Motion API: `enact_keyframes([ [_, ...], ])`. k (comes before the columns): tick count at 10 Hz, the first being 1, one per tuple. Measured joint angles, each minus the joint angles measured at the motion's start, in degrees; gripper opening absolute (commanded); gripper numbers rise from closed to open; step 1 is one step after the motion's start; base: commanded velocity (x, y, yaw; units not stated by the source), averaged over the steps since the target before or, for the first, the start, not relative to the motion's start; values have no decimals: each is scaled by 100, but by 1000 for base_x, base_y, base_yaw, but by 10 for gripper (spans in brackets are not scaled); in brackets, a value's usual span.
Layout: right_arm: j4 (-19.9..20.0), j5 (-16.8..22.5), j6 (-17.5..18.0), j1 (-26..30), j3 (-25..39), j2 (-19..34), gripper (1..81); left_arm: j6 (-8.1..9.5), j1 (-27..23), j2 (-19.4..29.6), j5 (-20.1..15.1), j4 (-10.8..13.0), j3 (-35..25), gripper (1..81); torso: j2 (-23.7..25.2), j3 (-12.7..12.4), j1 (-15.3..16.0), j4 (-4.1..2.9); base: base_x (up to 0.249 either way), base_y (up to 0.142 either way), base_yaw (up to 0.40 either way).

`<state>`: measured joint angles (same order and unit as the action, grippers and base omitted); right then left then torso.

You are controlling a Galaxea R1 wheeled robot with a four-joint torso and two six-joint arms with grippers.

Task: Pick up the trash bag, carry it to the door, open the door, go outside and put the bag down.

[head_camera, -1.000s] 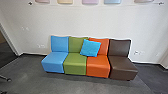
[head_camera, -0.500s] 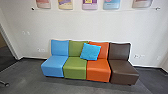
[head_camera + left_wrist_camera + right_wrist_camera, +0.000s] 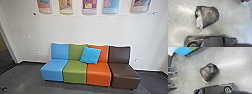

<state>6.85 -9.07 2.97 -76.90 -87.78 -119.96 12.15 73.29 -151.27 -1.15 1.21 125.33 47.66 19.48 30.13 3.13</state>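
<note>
- End effectors: state of the left gripper and right gripper cannot be told; no hold on the bag is evident.
- Robot base: dark plate [image 3: 215,40] close to the bag, with bare floor [image 3: 230,22] between the two in both wrist views.
- Trash bag [image 3: 209,72]: dark, shiny, crumpled, lying on the floor. In the left wrist view a pale, wrinkled patch shows along one side; whether this is the mouth or contents cannot be told.
- Step in hand: judged to be the approach to the pick-up. Bag not lifted; carrying, door and setting down outstanding.
- Next move calls for: an arm brought low over the bag and a firm grip on gathered plastic, clear of the base plate. A thin pinch could slip or tear the film.
- Farther out: four-seat couch [image 3: 75,72] in blue, green, orange and brown against the wall [image 3: 75,30]; blue cushion [image 3: 90,55] leaning across the green and orange seats.
- Periphery: an opening at the head view's left edge; whether it is the task's door cannot be confirmed.
</note>
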Motion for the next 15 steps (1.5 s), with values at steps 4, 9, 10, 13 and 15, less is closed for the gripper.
enact_keyframes([
  [4, 116, 441, 13, 667, 208, 516, 811, 135, -129, -5, -23, -13, 74, 811, 686, 481, 433, 0, 0, 0, 0],
  [9, 188, 528, 11, 645, 306, 581, 811, 269, -631, -82, -268, -165, 188, 811, 1617, 1360, 1032, 0, 0, 0, 0],
  [10, 191, 549, 13, 670, 363, 599, 811, 272, -692, -77, -345, -239, 188, 811, 1755, 1397, 1126, 0, 0, 0, 0],
  [13, 210, 546, 13, 719, 460, 670, 811, 273, -948, -96, -538, -321, 206, 811, 2303, 1458, 1467, 0, 0, 0, 0],
  [15, 210, 560, 13, 661, 461, 673, 811, 273, -1143, -118, -729, -384, 226, 811, 2703, 1460, 1716, 0, 0, 0, 0],
])
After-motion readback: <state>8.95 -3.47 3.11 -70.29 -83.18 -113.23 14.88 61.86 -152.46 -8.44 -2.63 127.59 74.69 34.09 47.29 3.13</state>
